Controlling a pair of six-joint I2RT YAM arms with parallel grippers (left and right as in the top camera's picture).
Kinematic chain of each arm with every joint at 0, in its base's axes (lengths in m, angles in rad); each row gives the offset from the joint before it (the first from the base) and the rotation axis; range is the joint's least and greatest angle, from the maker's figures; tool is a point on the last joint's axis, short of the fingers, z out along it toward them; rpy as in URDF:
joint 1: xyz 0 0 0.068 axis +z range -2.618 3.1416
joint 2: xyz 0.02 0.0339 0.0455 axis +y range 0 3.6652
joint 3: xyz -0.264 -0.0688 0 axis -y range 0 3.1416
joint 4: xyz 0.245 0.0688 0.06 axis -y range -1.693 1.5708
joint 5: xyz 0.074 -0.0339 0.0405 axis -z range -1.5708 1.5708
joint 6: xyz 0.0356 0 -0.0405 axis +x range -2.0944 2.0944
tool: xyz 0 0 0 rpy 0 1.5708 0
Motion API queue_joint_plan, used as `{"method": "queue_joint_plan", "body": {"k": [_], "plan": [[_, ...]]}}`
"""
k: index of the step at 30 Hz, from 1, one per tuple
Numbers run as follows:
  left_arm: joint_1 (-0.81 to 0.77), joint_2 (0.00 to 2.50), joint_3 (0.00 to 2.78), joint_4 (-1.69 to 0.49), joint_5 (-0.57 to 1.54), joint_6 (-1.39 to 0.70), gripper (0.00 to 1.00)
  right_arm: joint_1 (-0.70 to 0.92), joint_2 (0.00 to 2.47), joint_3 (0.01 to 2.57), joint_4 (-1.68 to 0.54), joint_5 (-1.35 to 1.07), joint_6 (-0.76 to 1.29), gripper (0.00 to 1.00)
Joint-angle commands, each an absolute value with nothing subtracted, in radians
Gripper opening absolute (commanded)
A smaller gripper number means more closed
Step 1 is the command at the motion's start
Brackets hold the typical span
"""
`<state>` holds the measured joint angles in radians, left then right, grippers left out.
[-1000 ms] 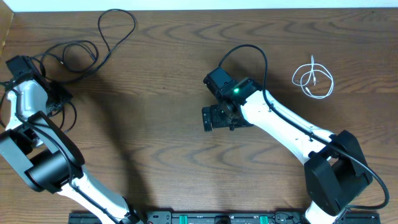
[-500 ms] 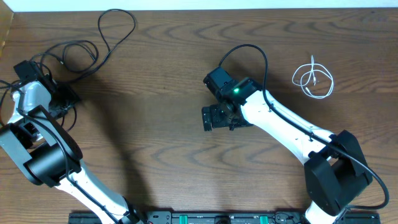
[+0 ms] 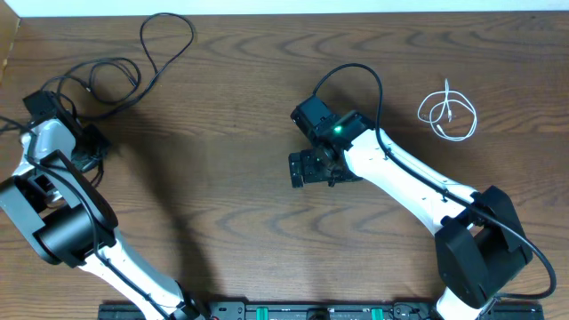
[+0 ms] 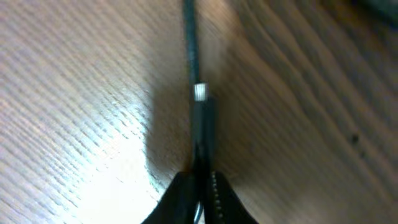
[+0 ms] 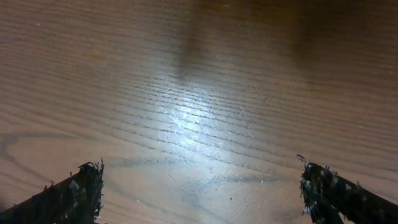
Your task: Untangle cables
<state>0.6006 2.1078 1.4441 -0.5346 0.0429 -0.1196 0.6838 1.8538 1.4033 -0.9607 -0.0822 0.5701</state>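
Black cables (image 3: 138,82): looped together at the far left of the table (image 3: 222,187).
White cable (image 3: 449,114): coiled alone, far right.
Left gripper (image 4: 200,182): clamped tight on one black cable's plug (image 4: 201,121).
Right gripper (image 5: 199,180): fingers wide apart, empty, over bare wood mid-table.
Risk: a one-handed pull could cinch the loops or slip off the plug.

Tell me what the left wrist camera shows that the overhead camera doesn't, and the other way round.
Only the left wrist: the left gripper pinched shut on a black cable, close to a small silver band. Only the overhead: the coiled white cable at the far right, the right gripper mid-table, away from every cable, and black cable loops at upper left. Both: the wooden table and black cable by the left arm.
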Motion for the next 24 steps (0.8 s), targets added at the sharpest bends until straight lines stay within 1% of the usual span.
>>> {"method": "queue_joint_plan", "body": {"k": [1, 6, 9, 15, 21, 22, 23, 24], "plan": [[0.605, 2.157, 1.426, -0.525, 0.060, -0.228, 0.08, 0.689, 1.837, 1.398, -0.961, -0.081, 0.583, 0.99], [0.605, 2.156, 1.475, -0.506, 0.152, -0.319, 0.08, 0.689, 1.837, 1.398, -0.961, -0.081, 0.583, 0.99], [0.605, 2.156, 1.522, -0.504, 0.219, -0.320, 0.08, 0.689, 1.837, 1.398, -0.961, -0.081, 0.583, 0.99], [0.606, 2.151, 1.586, -0.510, 0.224, -0.319, 0.08, 0.689, 1.837, 1.398, -0.961, -0.081, 0.583, 0.99], [0.606, 2.143, 1.592, -0.513, 0.224, -0.318, 0.08, 0.689, 1.837, 1.398, -0.961, -0.081, 0.583, 0.99], [0.606, 2.143, 1.592, -0.515, 0.224, -0.317, 0.09, 0.689, 1.837, 1.398, -0.961, -0.081, 0.583, 0.99], [0.605, 2.143, 1.592, -0.519, 0.224, -0.316, 0.22, 0.689, 1.837, 1.398, -0.962, -0.081, 0.583, 0.99], [0.605, 2.142, 1.592, -0.522, 0.224, -0.316, 0.38, 0.689, 1.837, 1.398, -0.962, -0.081, 0.583, 0.99]]}}
